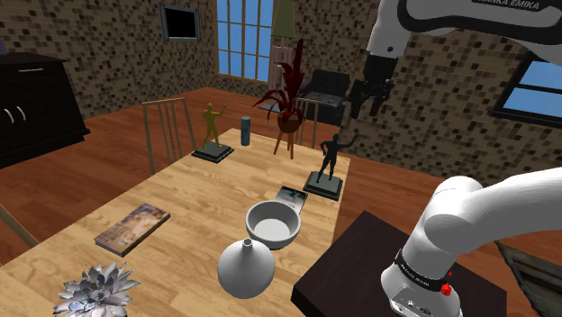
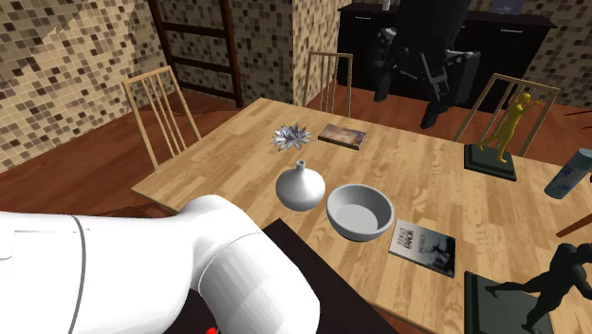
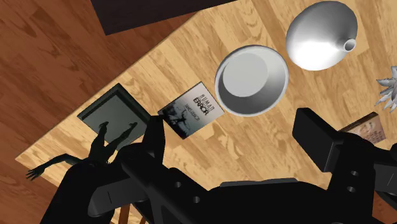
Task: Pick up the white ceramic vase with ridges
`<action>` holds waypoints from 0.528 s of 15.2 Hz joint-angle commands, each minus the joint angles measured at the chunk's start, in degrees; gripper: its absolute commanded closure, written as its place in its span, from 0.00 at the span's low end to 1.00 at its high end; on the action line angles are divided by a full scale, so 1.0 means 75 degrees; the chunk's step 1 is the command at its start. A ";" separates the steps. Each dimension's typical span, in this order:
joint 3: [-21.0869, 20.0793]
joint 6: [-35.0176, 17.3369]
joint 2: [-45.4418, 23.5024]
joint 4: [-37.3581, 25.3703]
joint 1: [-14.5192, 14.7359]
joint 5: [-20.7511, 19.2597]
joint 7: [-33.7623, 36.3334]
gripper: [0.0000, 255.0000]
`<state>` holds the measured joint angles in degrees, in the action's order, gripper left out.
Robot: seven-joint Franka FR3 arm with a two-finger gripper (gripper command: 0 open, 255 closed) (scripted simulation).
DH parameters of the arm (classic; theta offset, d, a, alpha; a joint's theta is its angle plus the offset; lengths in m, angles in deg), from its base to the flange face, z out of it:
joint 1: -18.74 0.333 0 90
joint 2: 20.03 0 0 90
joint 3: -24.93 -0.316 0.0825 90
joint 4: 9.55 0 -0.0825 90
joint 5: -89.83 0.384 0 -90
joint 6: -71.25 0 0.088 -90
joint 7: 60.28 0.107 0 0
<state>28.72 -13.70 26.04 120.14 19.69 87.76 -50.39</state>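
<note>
The hand [image 3: 236,137] hangs high above the table [image 1: 180,189], its two black fingers [image 3: 156,137] standing well apart with nothing between them. The vase [image 3: 321,35] is far below it and off to one side, on the far side of the bowl [image 3: 252,79] from where the hand points. It stands upright near the table edge by the robot's stand [image 1: 360,261]. To my eye it is a pale, round-bellied thing with a short narrow neck, and I can't make out any ridges on it.

Almost straight under the hand lie a book [image 3: 189,109] and a dark figurine [image 1: 329,162] with its arms flung out.

I'd say the reach has hardly begun, and a few things could spoil it. The bowl sits just beside the vase, not touching. A finger coming down on that side could clip the rim and shove the bowl into the vase. The belly looks smooth and curved, so fingers closing off-centre might squeeze it out sideways, and then it could topple or roll toward the edge. The neck is a safer hold but a small target. A low sweep across could also catch the figurine's raised arms
</note>
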 commanded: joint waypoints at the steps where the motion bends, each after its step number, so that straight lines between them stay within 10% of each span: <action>1: 0.0000 0.0000 0.0000 0.0000 0.0000 0.0000 0.0000 0.00; 8: -0.0887 -0.1349 0.0001 0.1286 0.0271 0.0593 0.0994 0.00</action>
<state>22.97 -22.45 26.07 128.61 21.42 91.57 -43.97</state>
